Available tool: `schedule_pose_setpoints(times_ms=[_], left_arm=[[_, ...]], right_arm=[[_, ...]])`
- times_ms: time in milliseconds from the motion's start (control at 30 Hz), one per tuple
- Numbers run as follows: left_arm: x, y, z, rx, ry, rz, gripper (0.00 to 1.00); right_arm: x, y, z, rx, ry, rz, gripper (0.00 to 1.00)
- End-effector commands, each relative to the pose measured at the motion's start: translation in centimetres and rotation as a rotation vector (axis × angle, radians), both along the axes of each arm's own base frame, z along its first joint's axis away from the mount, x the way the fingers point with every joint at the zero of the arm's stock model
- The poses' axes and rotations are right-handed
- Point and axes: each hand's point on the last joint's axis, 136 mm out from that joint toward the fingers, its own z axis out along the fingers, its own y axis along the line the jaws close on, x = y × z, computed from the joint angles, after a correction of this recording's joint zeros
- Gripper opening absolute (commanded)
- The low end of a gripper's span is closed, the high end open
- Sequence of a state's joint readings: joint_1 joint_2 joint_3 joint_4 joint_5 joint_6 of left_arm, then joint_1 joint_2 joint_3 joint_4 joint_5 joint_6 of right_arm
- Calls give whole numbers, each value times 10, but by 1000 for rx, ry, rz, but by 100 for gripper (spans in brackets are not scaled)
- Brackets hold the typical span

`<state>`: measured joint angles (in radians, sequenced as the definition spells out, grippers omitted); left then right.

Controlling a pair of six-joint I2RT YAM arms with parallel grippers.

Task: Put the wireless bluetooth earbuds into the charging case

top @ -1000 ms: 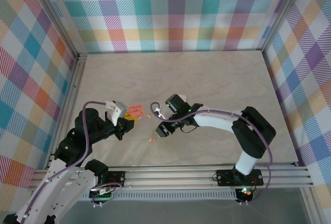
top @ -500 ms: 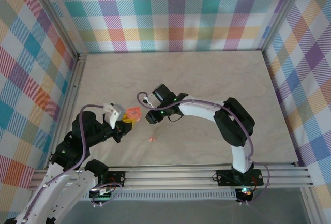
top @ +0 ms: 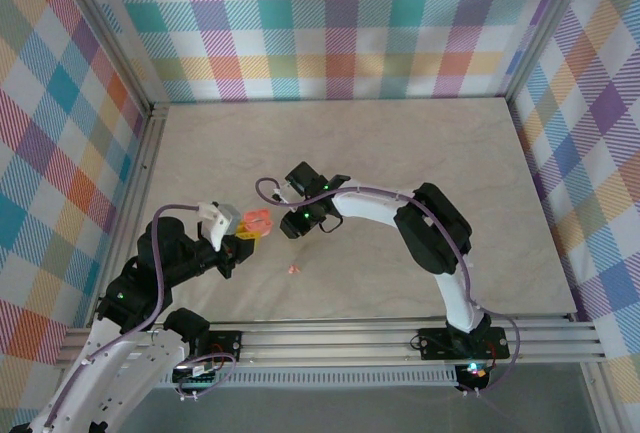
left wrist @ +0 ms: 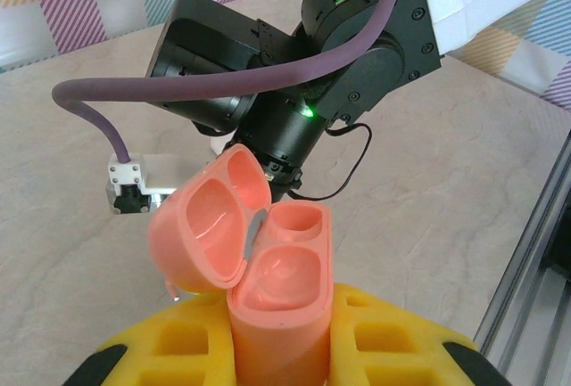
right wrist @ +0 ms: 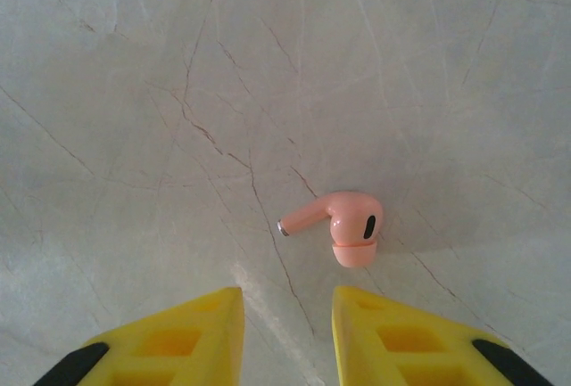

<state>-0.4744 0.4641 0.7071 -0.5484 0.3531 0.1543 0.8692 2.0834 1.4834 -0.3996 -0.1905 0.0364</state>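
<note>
Looking down from the top camera, my left gripper (top: 246,234) holds the salmon charging case (top: 257,221) with its lid open. My right gripper (top: 294,223) hangs just beside it over the table (top: 420,153), and a loose pink earbud (top: 293,269) lies well apart, nearer the bases. In the left wrist view, my left gripper (left wrist: 277,346) is clamped on the body of the charging case (left wrist: 284,301). The lid (left wrist: 207,225) is swung back, both wells look empty, and my right arm (left wrist: 294,74) crowds close behind. In the right wrist view, the yellow fingers of my right gripper (right wrist: 285,301) stand apart with nothing between them. A salmon earbud (right wrist: 346,225) lies on its side just ahead of them, offset toward one finger, its stem pointing across the gap. To do this pick well, I judge I should first shift sideways until the bud's head sits centred between the fingers. Then I should lower to the surface and close slowly, because so small and rounded a piece can squirt out of a lopsided pinch. My left gripper should keep the case steady and its wells facing up.
</note>
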Motion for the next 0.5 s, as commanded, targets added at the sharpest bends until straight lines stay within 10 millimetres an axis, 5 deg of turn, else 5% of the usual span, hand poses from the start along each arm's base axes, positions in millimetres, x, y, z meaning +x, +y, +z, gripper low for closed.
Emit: schedule_pose_setpoints(times_ms=[0,333,467], left_arm=[[1,2,-2,10,-16,7,0],[0,3,-5,4,-11,10,0],[-2,3,-5,-2,-29,4,0]], right_arm=[[5,-2,-5,-15,5,-8,31],[4,1,1,14,3,12,29],[5,-7,6,42,-21,-1,21]])
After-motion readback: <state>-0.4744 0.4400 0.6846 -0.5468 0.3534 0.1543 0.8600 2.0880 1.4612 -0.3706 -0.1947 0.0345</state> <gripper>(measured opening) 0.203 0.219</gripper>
